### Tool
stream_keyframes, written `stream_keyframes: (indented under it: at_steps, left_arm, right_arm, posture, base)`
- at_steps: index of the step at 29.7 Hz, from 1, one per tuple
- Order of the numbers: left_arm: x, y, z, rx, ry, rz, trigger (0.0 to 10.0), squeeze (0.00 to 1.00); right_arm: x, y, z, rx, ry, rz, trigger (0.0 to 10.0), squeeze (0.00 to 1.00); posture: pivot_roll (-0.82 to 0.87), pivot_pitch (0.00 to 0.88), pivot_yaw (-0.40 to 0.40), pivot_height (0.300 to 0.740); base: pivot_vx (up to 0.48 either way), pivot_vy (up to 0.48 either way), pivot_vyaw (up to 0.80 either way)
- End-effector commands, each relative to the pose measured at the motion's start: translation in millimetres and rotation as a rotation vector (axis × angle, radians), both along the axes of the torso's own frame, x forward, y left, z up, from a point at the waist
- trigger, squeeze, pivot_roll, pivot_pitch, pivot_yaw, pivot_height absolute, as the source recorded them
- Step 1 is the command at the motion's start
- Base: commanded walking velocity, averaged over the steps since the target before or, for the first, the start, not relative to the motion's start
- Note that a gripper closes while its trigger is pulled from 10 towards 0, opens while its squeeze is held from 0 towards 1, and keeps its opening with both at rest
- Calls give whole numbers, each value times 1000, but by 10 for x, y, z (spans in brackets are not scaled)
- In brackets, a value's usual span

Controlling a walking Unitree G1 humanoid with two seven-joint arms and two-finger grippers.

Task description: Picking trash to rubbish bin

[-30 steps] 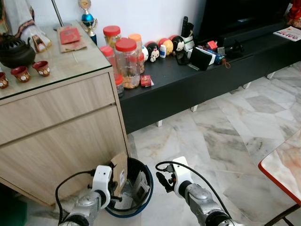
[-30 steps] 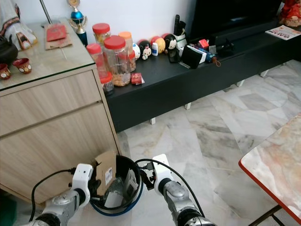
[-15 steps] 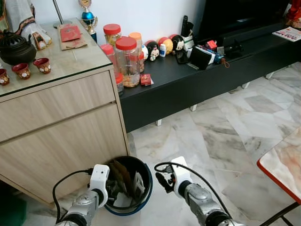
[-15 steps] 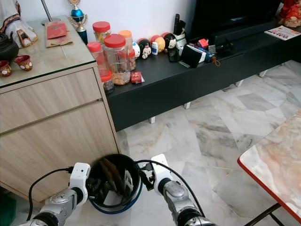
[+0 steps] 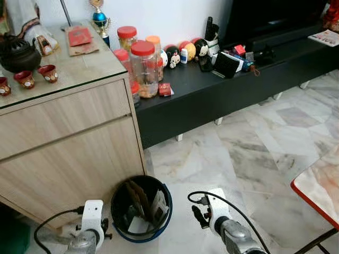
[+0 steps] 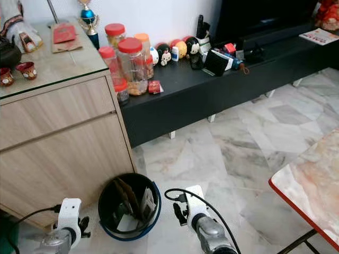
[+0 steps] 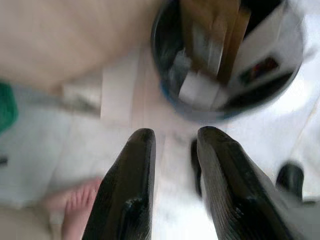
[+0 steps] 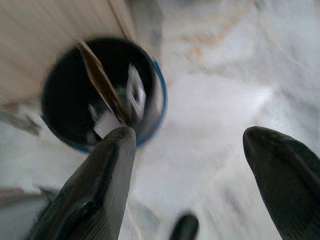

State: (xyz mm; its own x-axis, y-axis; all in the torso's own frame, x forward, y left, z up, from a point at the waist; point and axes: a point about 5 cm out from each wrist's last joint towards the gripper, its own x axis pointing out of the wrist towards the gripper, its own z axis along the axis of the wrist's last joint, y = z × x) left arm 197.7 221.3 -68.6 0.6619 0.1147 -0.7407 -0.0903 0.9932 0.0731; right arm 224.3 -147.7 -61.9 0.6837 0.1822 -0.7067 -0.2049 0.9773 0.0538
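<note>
silver arms (image 5: pixel 235 241), white wrists, black cables

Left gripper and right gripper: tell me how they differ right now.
The left gripper has its fingers set close, a narrow gap between them; the right gripper has its fingers spread wide. The left gripper sits on the wooden cabinet side of the rubbish bin; the right gripper sits on the other side, over open marble floor. Both are empty, well above the floor, and aimed toward the bin holding cardboard and paper.

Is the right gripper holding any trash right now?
No, the right gripper is open with only bare floor between its fingers, beside the bin.
</note>
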Motion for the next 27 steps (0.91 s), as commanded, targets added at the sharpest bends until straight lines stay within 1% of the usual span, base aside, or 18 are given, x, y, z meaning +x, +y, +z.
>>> stream_keyframes:
  at_steps: [1,3,4,7,10,16,27]
  left_arm:
    - [-157,59,-70,18,40,49,10000,0]
    - [-193,74,-84,25,47,58,10000,0]
    - [-249,88,-106,32,61,67,10000,0]
    - [-350,90,-152,33,93,72,10000,0]
    - [-393,77,-176,38,115,62,10000,0]
    - [-415,66,-188,37,121,72,10000,0]
    - [-402,69,-181,51,117,75,10000,0]
  right_arm:
    - [-124,-108,-79,-11,51,-71,10000,0]
    - [-152,-127,-95,-12,60,-84,10000,0]
    - [-200,-150,-122,-18,78,-98,10000,0]
    - [-295,-173,-176,-32,115,-113,10000,0]
    - [-325,-170,-193,-43,128,-112,10000,0]
    - [-304,-147,-184,-42,122,-121,10000,0]
    - [-287,-146,-177,-45,121,-129,10000,0]
  posture:
    - [98,10,16,740]
    - [98,9,18,740]
    - [101,2,20,740]
    - [104,0,22,740]
    - [105,0,22,740]
    - [105,0,26,740]
    - [107,0,29,740]
  base:
    - [0,0,0]
    - [0,0,0]
    - [0,0,0]
    - [0,0,0]
    - [0,0,0]
    - [0,0,0]
    - [0,0,0]
